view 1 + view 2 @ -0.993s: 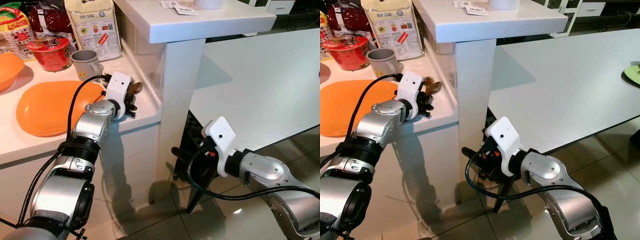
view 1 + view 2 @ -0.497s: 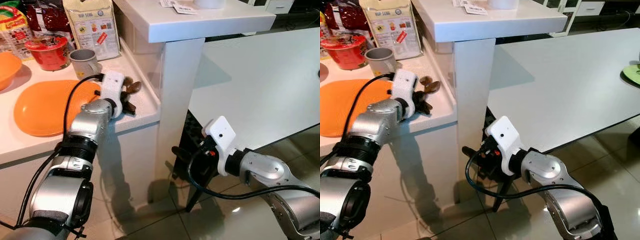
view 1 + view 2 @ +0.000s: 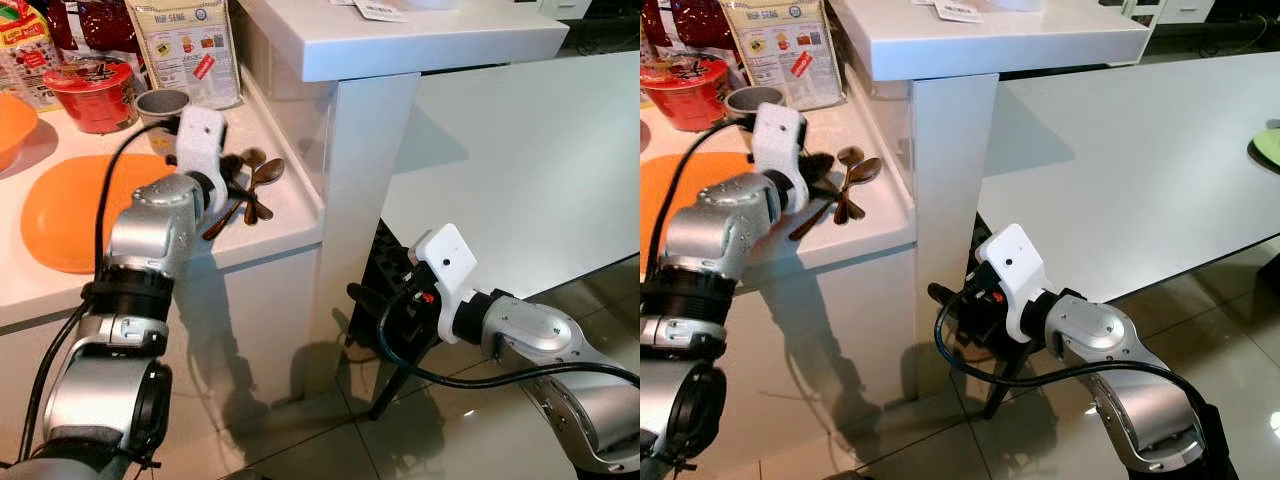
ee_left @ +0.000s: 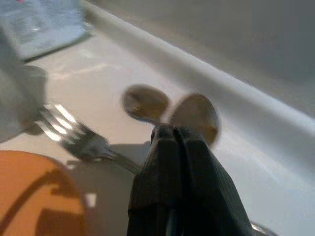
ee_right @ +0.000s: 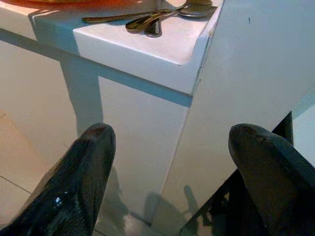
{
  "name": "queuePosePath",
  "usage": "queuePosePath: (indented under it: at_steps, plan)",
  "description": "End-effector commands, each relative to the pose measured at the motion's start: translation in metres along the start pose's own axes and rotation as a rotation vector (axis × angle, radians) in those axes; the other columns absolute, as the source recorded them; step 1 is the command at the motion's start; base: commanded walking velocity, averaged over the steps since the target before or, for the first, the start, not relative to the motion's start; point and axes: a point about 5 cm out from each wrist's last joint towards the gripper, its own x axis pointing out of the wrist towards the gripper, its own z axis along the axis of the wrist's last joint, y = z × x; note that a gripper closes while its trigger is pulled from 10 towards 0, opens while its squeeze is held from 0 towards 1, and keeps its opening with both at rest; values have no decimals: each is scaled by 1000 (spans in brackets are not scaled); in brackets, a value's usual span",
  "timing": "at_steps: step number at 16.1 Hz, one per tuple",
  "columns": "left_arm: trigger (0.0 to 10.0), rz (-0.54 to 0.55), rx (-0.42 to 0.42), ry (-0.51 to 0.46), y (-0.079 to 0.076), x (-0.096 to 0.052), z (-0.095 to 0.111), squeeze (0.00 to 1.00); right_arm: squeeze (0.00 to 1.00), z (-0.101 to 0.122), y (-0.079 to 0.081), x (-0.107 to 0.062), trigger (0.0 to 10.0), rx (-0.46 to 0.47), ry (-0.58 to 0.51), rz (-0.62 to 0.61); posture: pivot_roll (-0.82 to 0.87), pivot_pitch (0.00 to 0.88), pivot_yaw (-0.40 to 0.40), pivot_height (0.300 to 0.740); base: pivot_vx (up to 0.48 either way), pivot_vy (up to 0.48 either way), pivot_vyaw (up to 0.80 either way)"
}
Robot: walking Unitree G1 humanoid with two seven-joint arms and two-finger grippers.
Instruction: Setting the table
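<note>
Hovering over two spoons and one fork, left pincer closed; right pincer open

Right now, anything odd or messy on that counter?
Only the bronze spoons and a fork: they lie crossed in a loose heap near the white counter's edge, beside the orange plate, under the left gripper. Nothing spilled or damaged.

A white counter meets a white pillar, beside a pale table over glossy, perhaps tiled, floor.
</note>
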Motion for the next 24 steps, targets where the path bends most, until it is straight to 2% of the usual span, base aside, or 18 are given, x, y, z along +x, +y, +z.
queuePosePath:
  at_steps: [1, 3, 9, 12, 13, 17, 18, 21, 22, 23, 24]
  plan:
    - [10000, -79, 128, 15, -8, -2, -2, 1000, 0, 3, -4, -2, 10000, -7, -11, -11, -35, 11, -41, 740, 0, 0, 0]
    - [10000, -112, 149, 36, -6, -5, -5, 1000, 0, 3, -5, -4, 10000, -15, -7, -7, -37, 11, -38, 740, 0, 0, 0]
    - [10000, -138, 163, 69, 22, -23, 6, 1000, 0, 3, -5, -7, 10000, -33, 2, 32, -28, 14, -37, 740, 0, 0, 0]
    - [10000, -181, 152, 104, 23, -26, -2, 1000, 0, 3, -5, -6, 10000, -33, 4, 43, -27, 13, -38, 740, 0, 0, 0]
    - [10000, -186, 146, 109, 23, -26, -3, 0, 0, 3, -5, -6, 10000, -34, 4, 46, -27, 13, -38, 740, 0, 0, 0]
    - [10000, -183, 154, 149, 22, -21, -10, 0, 0, 3, -4, -6, 10000, -36, 7, 51, -29, 13, -38, 740, 0, 0, 0]
    - [10000, -182, 148, 154, 23, -20, -11, 1000, 0, 3, -4, -7, 10000, -35, 8, 51, -29, 13, -38, 740, 0, 0, 0]
    - [10000, -170, 152, 172, 25, -18, -13, 1000, 0, 2, -4, -7, 10000, -36, 12, 54, -33, 14, -36, 740, 0, 0, 0]
    - [10000, -171, 152, 175, 26, -17, -15, 937, 0, 2, -4, -7, 10000, -36, 13, 55, -35, 14, -36, 740, 0, 0, 0]
    - [10000, -185, 140, 176, 25, -15, -16, 0, 0, 1, -3, -7, 10000, -36, 15, 56, -35, 15, -36, 740, 0, 0, 0]
    - [10000, -186, 145, 184, 25, -14, -18, 0, 0, 1, -3, -7, 10000, -36, 17, 58, -35, 15, -36, 740, 0, 0, 0]
